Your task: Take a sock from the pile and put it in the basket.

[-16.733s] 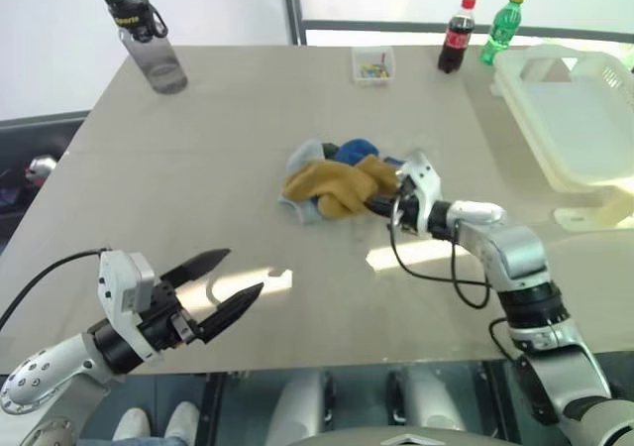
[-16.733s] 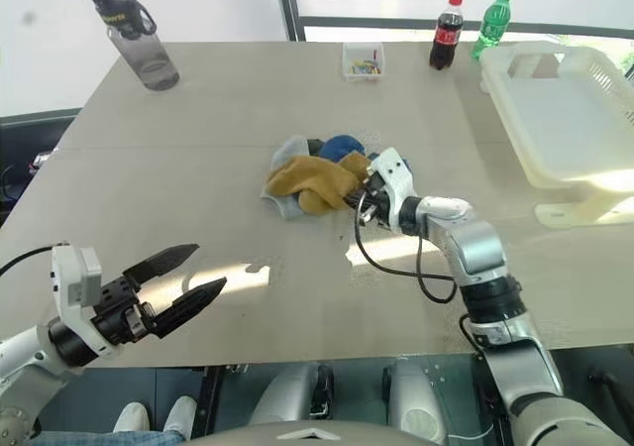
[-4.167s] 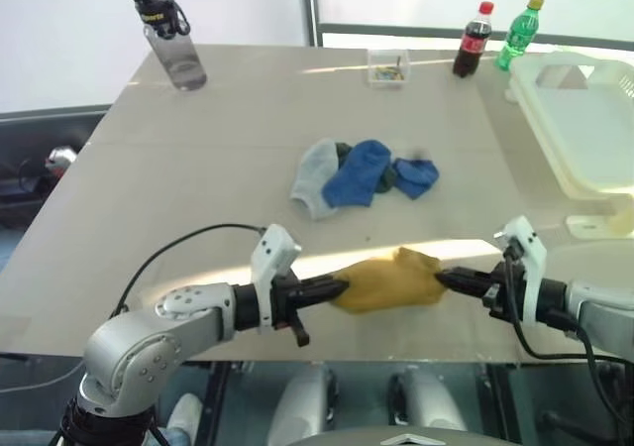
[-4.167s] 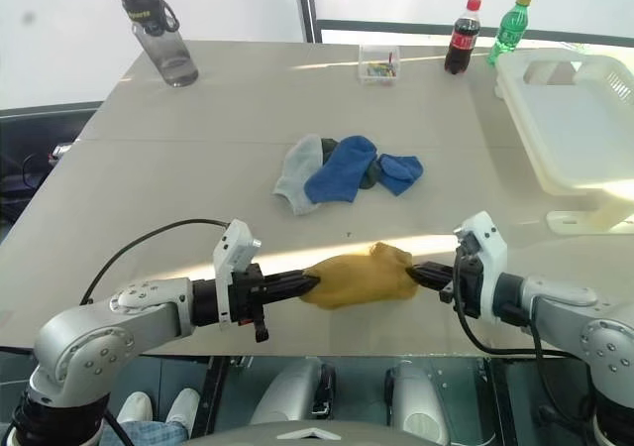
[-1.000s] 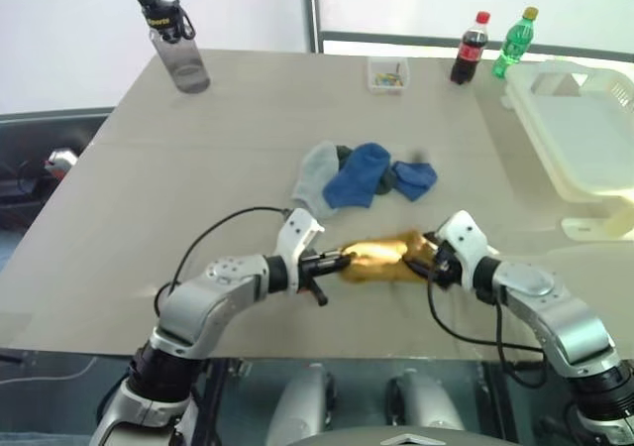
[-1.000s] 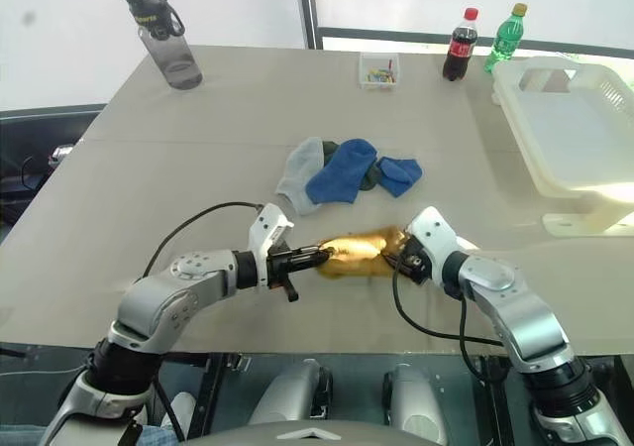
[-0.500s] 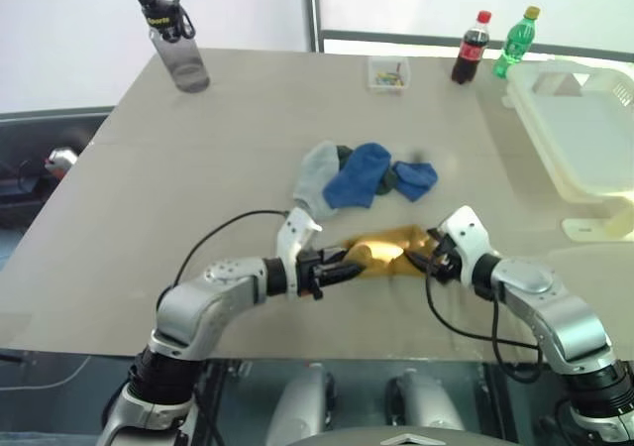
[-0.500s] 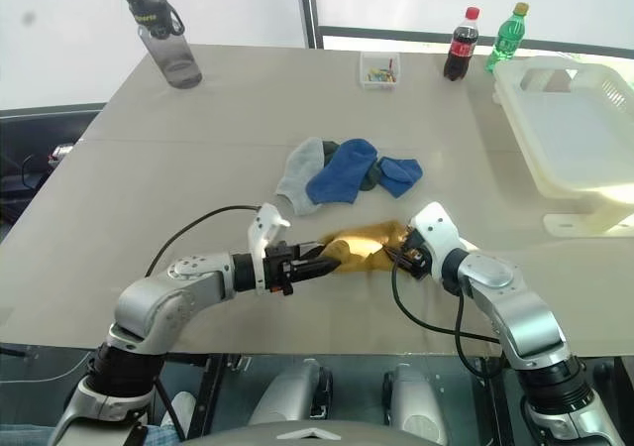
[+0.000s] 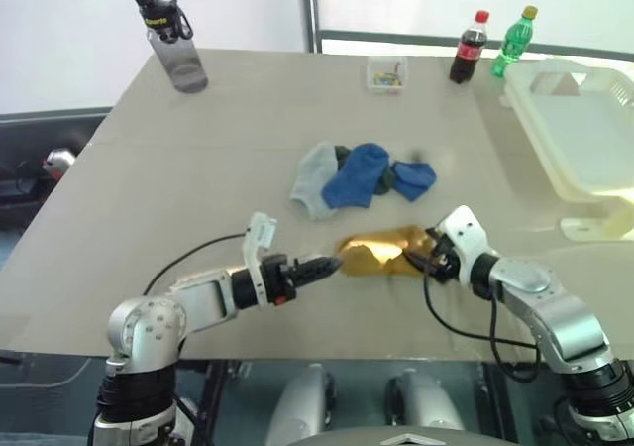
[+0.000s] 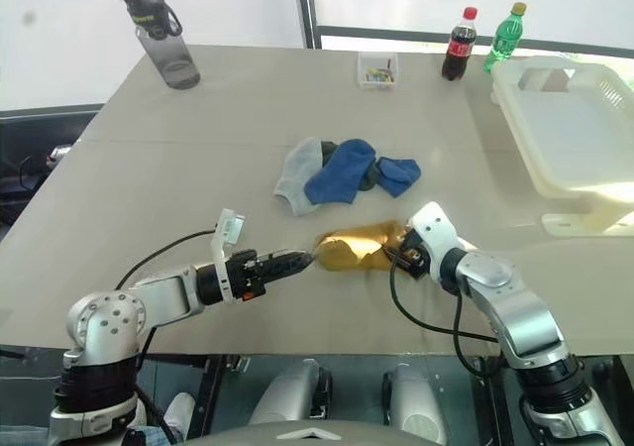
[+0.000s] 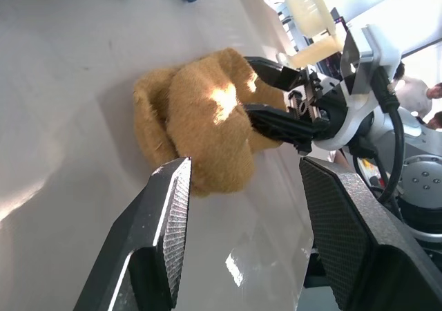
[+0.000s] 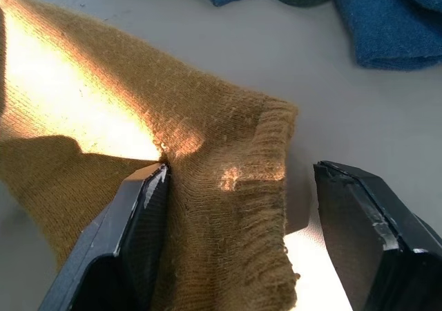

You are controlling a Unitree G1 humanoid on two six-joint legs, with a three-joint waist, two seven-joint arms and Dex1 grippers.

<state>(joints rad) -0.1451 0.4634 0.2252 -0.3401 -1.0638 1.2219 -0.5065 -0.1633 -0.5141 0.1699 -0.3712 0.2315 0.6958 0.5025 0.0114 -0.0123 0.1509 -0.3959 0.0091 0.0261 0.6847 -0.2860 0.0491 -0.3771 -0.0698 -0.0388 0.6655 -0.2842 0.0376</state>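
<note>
Both hands stand spread: the left hand (image 9: pixel 325 265) just off one end of the mustard sock (image 9: pixel 381 253), the right hand (image 9: pixel 420 260) straddling its cuff, neither gripping. It lies on the table (image 9: pixel 198 168), near the pile (image 9: pixel 362 173), far from the basket (image 9: pixel 584 119). Soft, limp, light; pinch a bunched fold.

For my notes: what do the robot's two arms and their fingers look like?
Both arms have silver-grey rounded metal segments with black joints. Each wrist carries a white block, and a loose black cable loops along each arm. The left gripper and right gripper have black, tapered fingers with finely ribbed inner faces.
</note>
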